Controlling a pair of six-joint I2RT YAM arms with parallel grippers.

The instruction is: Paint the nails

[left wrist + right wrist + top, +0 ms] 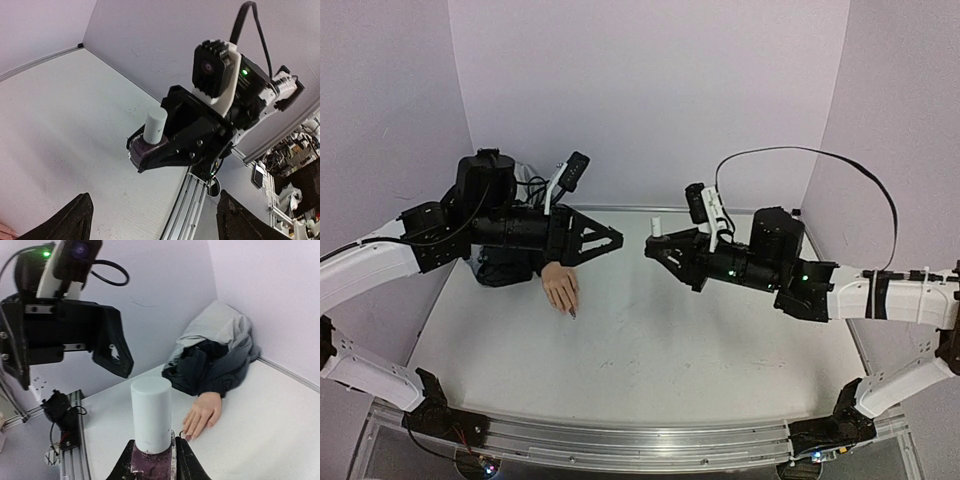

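Two views differ for you. Right wrist view: nearest, the right gripper (152, 462) pinches the polish bottle (151, 466), with the mannequin hand (202, 415) flat on the table (280, 440) beyond, its nails (570, 310) upward. Left wrist view misses the hand and shows the left gripper (155, 220) spread wide.

White-capped bottle (151, 430), contents perhaps purple

Peach mannequin hand (202, 415), black sleeve (212, 372), white-capped purple bottle (151, 425)

3 pale lilac walls (650, 90) are enclosing a white table (650, 350) (faintly scuffed); an aluminium rail (620, 440) is running along its near edge, soft even light falling everywhere.
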